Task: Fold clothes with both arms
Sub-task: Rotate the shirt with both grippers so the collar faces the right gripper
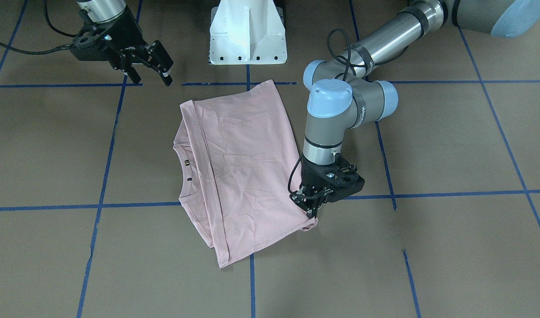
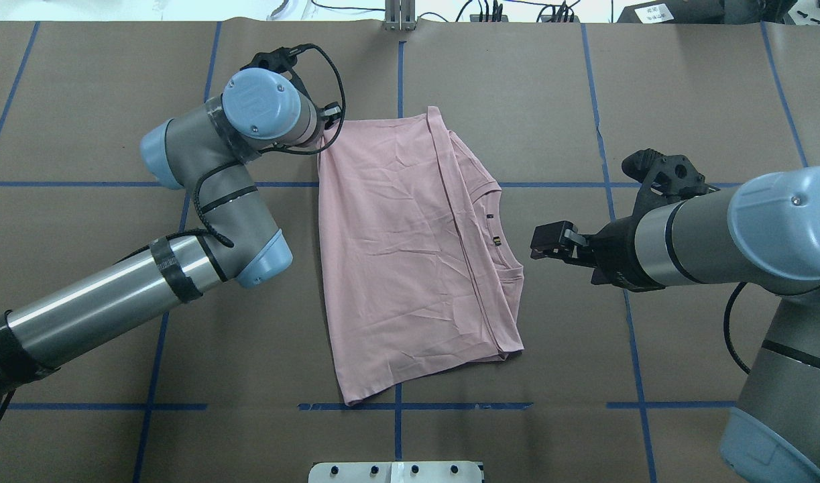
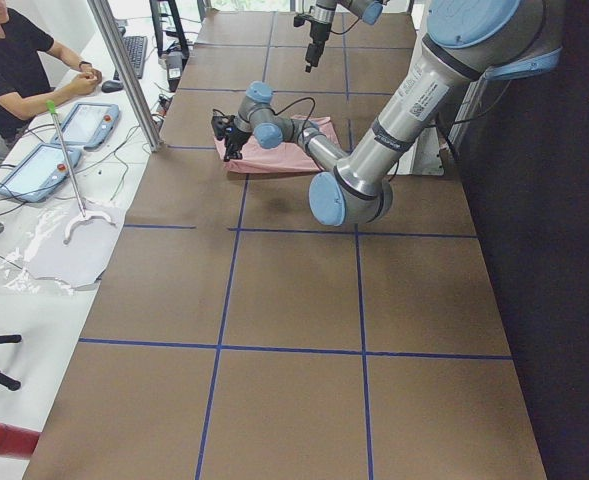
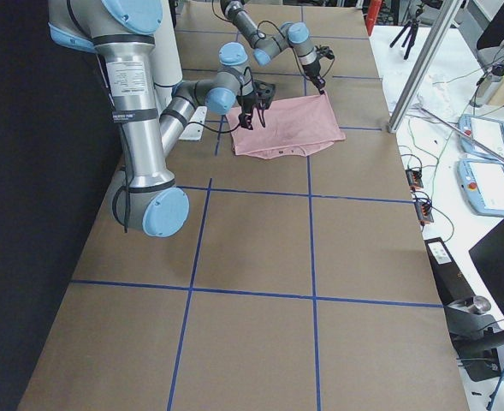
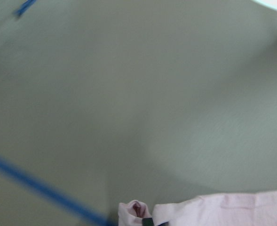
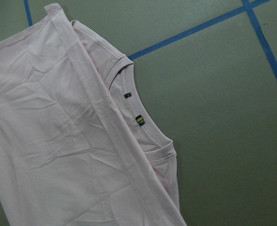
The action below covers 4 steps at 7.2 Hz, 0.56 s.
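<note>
Lying across the middle of the brown table [image 2: 584, 100], the pink shirt [image 2: 410, 255] is already doubled over once. Its plain side faces up, and its near hem sits just short of a blue tape line. Along the shirt's right side a folded band runs from near to far, and the collar [image 6: 138, 127] peeks out beyond it. Right of that collar, the right gripper [image 1: 152, 78] hangs above the table with its fingers spread apart. It holds nothing and is clear of the cloth. Farther off, at the shirt's far left corner, the left gripper [image 1: 313, 211] points down with its fingers together on the fabric; its wrist view shows a small bunch of pink cloth pinched there. The step in hand looks like a one-handed tug to straighten the shirt, with one corner gripped and the other left free. The next move probably calls for the left gripper to finish dragging the shirt and let go. Both arms could then take the far corners together and carry that far edge toward the near hem, high enough that the layers do not drag.
</note>
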Tool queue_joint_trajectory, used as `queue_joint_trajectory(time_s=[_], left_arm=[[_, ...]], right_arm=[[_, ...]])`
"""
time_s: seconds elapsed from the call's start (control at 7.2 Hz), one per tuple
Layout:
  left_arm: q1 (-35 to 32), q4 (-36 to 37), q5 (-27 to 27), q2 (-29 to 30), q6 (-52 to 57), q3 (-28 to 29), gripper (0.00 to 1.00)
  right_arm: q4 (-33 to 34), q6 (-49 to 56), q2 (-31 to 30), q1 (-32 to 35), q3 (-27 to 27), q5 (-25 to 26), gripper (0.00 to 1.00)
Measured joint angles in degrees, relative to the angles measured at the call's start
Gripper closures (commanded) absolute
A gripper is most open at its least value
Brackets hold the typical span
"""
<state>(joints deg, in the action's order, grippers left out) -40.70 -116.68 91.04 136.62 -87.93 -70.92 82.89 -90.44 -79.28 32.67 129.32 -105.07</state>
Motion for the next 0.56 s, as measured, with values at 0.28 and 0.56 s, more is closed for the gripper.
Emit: queue_joint_trajectory(time_s=[0.28,0.56], left_arm=[[-1.67,-7.59,-2.0,3.19,3.17,8.93,0.54],[-1.97,-9.89,-3.64,4.03,5.54,12.28,0.0]], right_arm=[[0.0,0.02,0.03,0.35,-0.15,0.18,0.0],[-0.01,0.08,0.08,0.85,-0.23,0.21,0.0]])
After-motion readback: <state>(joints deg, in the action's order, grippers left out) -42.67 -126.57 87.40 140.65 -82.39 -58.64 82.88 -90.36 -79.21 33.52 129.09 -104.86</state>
